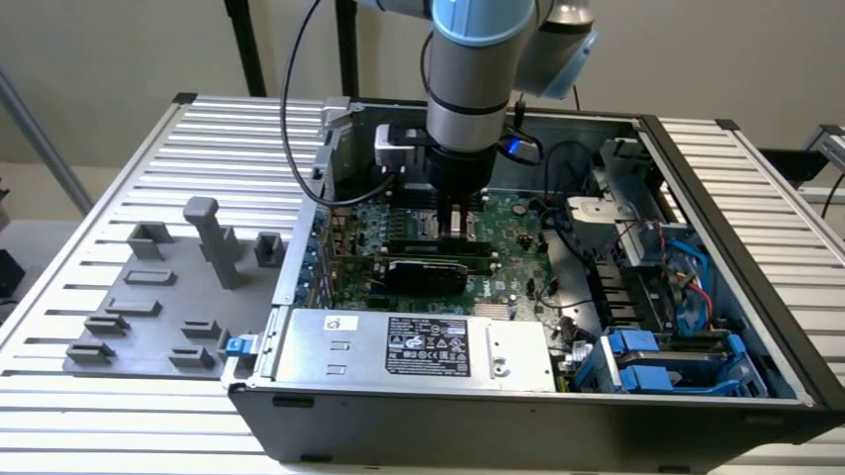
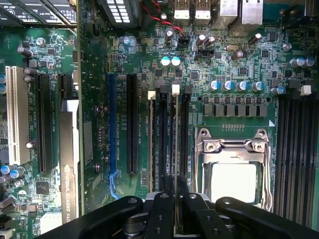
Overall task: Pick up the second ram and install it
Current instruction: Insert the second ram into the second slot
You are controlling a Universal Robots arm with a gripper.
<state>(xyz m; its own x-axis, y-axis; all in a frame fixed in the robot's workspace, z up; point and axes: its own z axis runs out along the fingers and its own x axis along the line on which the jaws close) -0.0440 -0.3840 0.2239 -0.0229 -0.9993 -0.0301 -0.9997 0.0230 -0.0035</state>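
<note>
Black fingers of my pincer (image 2: 175, 209) were clamped on the thin green second ram stick (image 2: 175, 144), edge-on over its black motherboard slot (image 2: 164, 139); any tilt could jam it.

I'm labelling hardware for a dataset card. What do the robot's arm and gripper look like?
The arm is a grey cylindrical tube with a light-blue joint cap, a black lower wrist section and a black cable looping beside it. The gripper is matte black, with rounded linkages and bolt heads.
</note>
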